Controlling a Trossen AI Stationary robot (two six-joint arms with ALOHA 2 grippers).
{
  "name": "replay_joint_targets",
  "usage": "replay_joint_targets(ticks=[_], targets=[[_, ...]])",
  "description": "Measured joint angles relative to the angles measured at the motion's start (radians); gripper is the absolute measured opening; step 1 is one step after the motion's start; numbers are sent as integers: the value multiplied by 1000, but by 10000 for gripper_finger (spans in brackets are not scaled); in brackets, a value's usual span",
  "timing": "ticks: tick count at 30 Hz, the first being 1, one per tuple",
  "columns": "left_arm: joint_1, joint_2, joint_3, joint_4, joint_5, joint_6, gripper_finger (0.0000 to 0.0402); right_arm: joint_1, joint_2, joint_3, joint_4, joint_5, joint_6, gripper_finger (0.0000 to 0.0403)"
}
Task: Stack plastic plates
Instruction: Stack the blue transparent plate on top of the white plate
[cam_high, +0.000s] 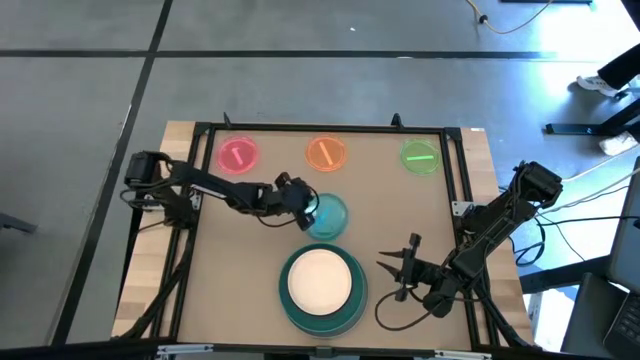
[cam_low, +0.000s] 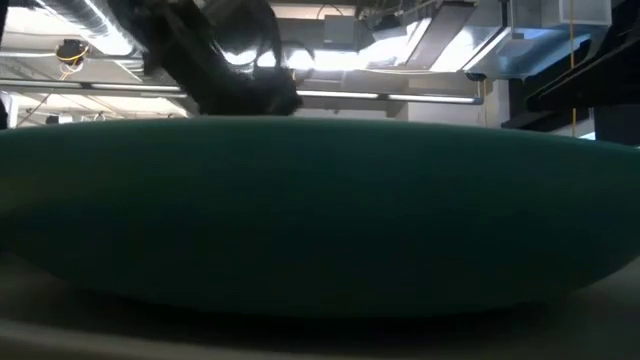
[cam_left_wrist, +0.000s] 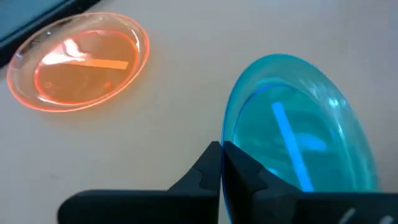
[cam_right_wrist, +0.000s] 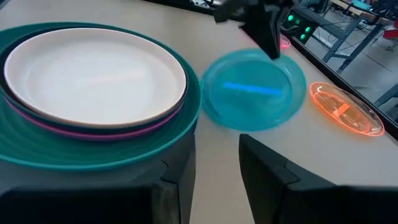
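The left gripper (cam_high: 303, 203), just left of centre in the high view, is clamped shut on the rim of the round clear blue plastic plate (cam_high: 327, 215); the left wrist view shows its dark fingers (cam_left_wrist: 239, 174) pinching that edge, with their tips in full view near the middle of the frame. Its arm stretches in from the left edge of the table (cam_high: 250, 300), bent low at the elbow. Below centre sits a stack: a large teal plate (cam_high: 352, 308) at the bottom, a magenta rim (cam_right_wrist: 93, 132) and a white plate (cam_high: 320, 279) on top; darker rims between are hard to separate. The low view is almost filled by the teal plate's side. The right gripper (cam_high: 400, 268) waits at lower right, fingers apart, holding nothing. Along the upper edge lie small translucent pink (cam_high: 238, 155), orange (cam_high: 325, 153) and green (cam_high: 420, 157) plates.
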Motion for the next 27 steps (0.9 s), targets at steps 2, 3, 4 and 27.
replay_joint_targets(ticks=[2,3,4,27], targets=[[-19,-37,-1,-11,-23,2,3,0,0,0,0,1,0,113],[-29,-55,0,-15,-36,2,3,0,0,0,0,1,0,113],[-40,-76,0,-34,-50,2,3,0,0,0,0,1,0,113],[-276,-240,0,-52,-52,42,4,0,0,0,-4,25,0,113]])
